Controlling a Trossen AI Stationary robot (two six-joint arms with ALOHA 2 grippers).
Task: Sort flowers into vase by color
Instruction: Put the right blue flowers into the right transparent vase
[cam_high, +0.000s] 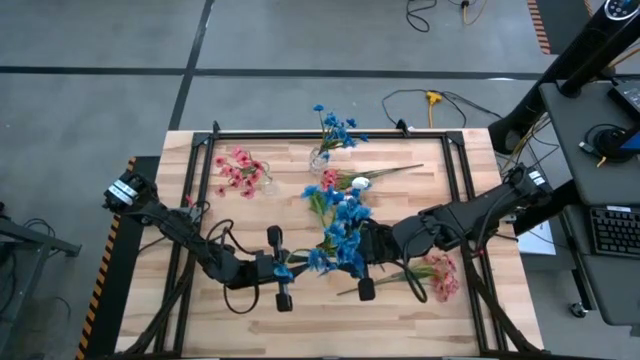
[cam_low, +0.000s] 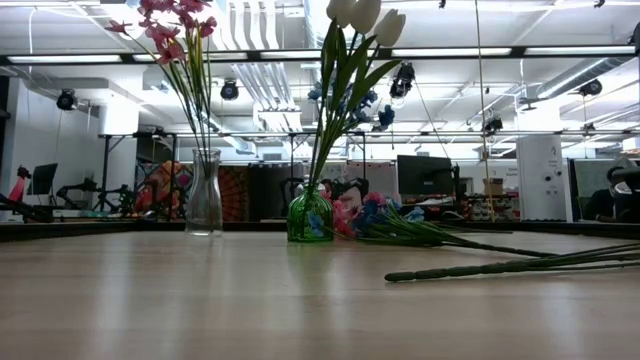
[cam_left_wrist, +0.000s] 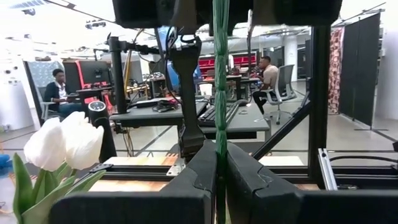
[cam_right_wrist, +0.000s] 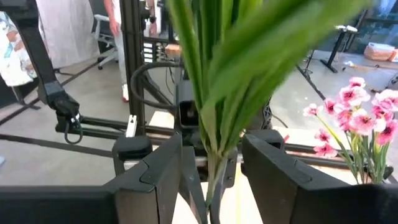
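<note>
A pale wooden desk (cam_high: 250, 215) with a black frame stands on grey floor in an open workshop where two people sit at far desks. Three vases are upright: a clear vase (cam_low: 204, 205) holding pink flowers (cam_low: 168, 28), another clear vase holding blue flowers, and a green vase (cam_low: 309, 216) holding white flowers (cam_low: 362, 14); blue sprigs (cam_high: 345, 225) lie mid-desk. The left hand (cam_left_wrist: 219, 180) is clamped tight on a thin green stem (cam_left_wrist: 220, 74), while the right hand (cam_right_wrist: 211, 177) stands partly open around a leafy stem (cam_right_wrist: 214, 168).

the pink sprig (cam_low: 170, 40) and white tulip heads (cam_low: 362, 14) get chopped by the low view's top edge, and the stem (cam_left_wrist: 220, 93) runs out past the left wrist view's top too
</note>
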